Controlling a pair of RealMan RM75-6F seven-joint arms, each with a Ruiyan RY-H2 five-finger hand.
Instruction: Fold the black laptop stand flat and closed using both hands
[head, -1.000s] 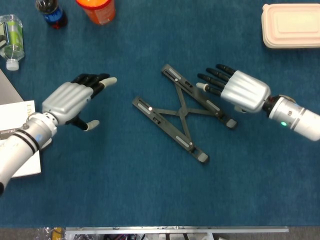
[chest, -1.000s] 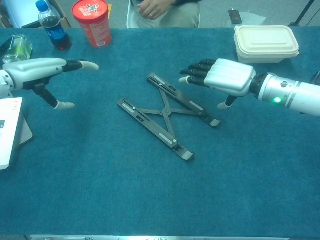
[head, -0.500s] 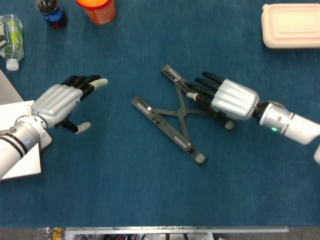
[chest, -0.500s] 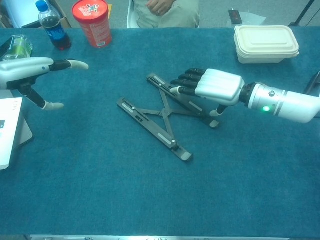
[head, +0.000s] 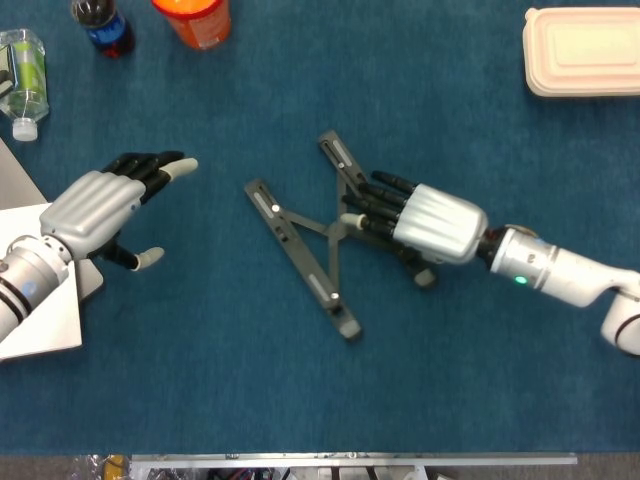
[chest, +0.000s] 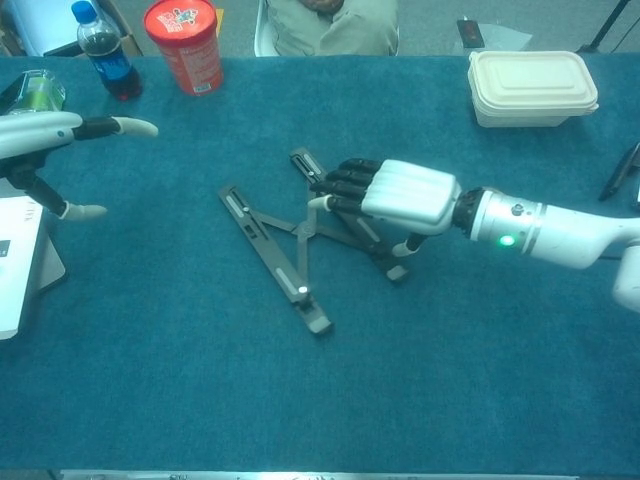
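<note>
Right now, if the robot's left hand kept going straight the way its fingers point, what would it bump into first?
Probably nothing soon. The left hand points up and to the right across bare blue table, passing above the black laptop stand and right of the orange cup. Its height is unclear.

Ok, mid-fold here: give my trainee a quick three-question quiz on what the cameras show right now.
1. True or false: the left hand is touching the laptop stand.
2. Which hand is on the stand? A) left B) right C) both
3. Fill in: the cream lidded container sits at the table's far ______ corner, by the robot's own sides.

Key:
1. False. The left hand hovers well clear of the stand, fingers apart and holding nothing.
2. B. The right hand lies over the stand's right rail, its fingers reaching to the crossing bars.
3. Right.
</note>
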